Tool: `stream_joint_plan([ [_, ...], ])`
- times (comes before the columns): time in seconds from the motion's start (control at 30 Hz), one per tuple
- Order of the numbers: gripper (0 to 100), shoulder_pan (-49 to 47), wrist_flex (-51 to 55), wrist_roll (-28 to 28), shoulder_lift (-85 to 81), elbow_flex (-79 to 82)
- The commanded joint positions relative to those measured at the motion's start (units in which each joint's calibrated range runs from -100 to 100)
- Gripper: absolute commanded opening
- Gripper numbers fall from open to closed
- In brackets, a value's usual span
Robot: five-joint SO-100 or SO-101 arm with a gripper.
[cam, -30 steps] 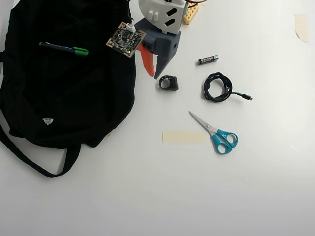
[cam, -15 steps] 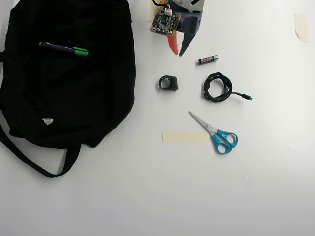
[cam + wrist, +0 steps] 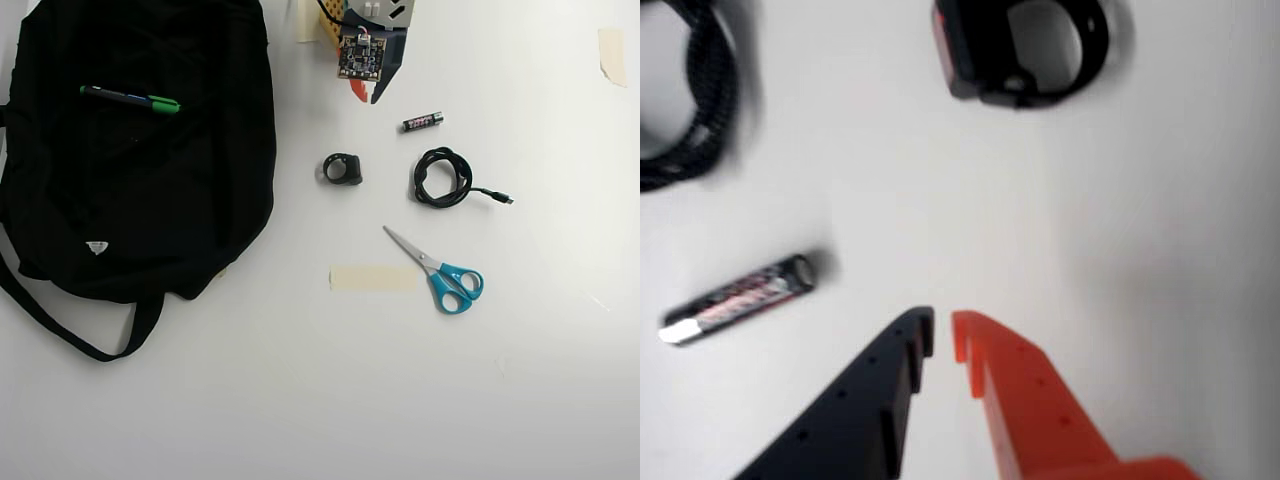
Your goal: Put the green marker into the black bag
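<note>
The green marker lies on top of the black bag, near the bag's upper left in the overhead view; it rests on the fabric. The bag fills the left of the table, with a strap handle at its lower left. My gripper hangs at the top centre, well to the right of the bag. In the wrist view the gripper has its black and orange fingers almost together with nothing between them, above bare table. Marker and bag are out of the wrist view.
A small black battery lies close to the gripper. A black ring-shaped part, a coiled black cable, blue-handled scissors and a tape strip lie right of the bag.
</note>
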Motion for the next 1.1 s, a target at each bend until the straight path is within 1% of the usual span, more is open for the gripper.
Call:
stream_joint_plan([
  [0.0,2,-0.7,-2.8,0.2,-8.1,7.2],
  [0.27,2,-0.8,-3.3,0.3,-16.6,15.5],
  [0.73,2,-3.8,-3.0,0.3,-17.6,18.6],
  [0.93,2,-3.8,-3.0,-0.1,-28.0,25.7],
  [1.07,2,-3.7,-1.2,-0.1,-29.5,27.3],
])
